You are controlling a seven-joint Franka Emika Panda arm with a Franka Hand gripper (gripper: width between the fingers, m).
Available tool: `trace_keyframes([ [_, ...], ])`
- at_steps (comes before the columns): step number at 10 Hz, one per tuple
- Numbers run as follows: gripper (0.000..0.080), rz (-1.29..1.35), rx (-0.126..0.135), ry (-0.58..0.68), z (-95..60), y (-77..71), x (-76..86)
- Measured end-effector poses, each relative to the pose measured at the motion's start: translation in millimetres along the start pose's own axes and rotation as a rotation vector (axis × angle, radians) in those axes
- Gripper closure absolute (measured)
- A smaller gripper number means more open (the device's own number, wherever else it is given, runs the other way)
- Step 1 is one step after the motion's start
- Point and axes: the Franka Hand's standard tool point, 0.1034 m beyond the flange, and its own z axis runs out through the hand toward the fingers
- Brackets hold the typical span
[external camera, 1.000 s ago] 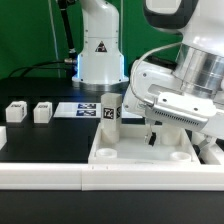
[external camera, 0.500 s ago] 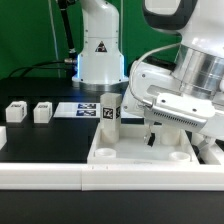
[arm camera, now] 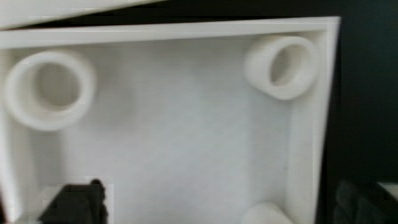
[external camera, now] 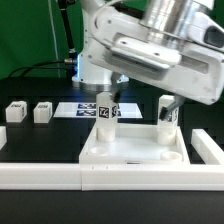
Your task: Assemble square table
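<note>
The square table slab [external camera: 130, 150] is lying flat on the black table [external camera: 40, 140], with two legs [external camera: 107, 113] standing upright at the slab's far corners. The gripper [arm camera: 228, 203] is hovering directly above the slab, fingers [arm camera: 73, 200] standing wide apart and holding nothing, facing two of its round sockets [arm camera: 281, 65].

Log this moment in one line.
gripper: open, empty, over slab | seated legs: two, upright in slab corners | loose legs: two, off slab

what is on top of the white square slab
On the slab, a tagged leg and a second leg stand upright at the far corners. Two sockets show empty. Their ends inside the sockets are hidden.
</note>
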Motion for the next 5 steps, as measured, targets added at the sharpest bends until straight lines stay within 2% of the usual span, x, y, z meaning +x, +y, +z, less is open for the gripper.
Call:
trace_keyframes([
  [1,0.0151,0.070,0.016,0.016,8.3,-23.3,2.9],
  [2,0.0151,0.133,0.020,0.026,17.8,-37.5,4.5],
  [3,0.0151,0.198,0.021,0.035,21.7,-49.3,-0.7],
  [5,0.0151,0.378,0.024,0.034,22.0,-46.3,0.1],
])
